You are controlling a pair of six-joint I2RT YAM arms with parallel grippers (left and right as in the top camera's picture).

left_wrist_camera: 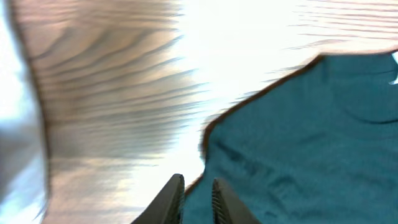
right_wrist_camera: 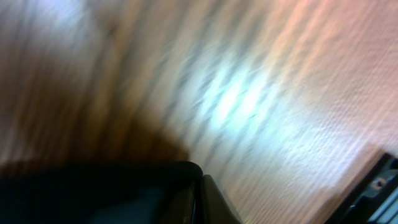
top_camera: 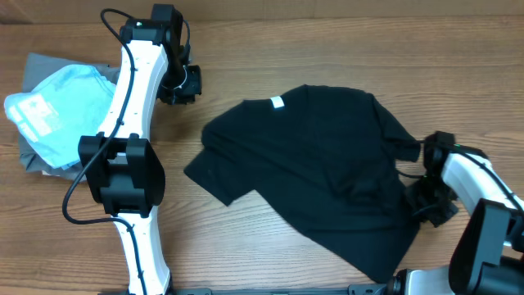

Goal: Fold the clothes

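Observation:
The black T-shirt (top_camera: 319, 172) lies crumpled across the middle of the table, with its white tag (top_camera: 277, 102) at the neck towards the far side. My left gripper (top_camera: 182, 86) hangs off the shirt's far left corner, apart from it. In the left wrist view the left gripper (left_wrist_camera: 196, 183) has its fingers a narrow gap apart with nothing between them, and the T-shirt (left_wrist_camera: 311, 137) lies beyond. My right gripper (top_camera: 426, 201) is at the shirt's right edge. In the blurred right wrist view the right gripper (right_wrist_camera: 200, 180) is shut, with the T-shirt's black fabric (right_wrist_camera: 93, 193) bunched over its left finger.
A light blue garment with white print (top_camera: 61, 111) lies on grey folded garments (top_camera: 37, 70) at the far left, behind the left arm (top_camera: 135, 90). Bare wooden table (top_camera: 270, 254) shows in front of the shirt. The right arm's elbow is at the right edge.

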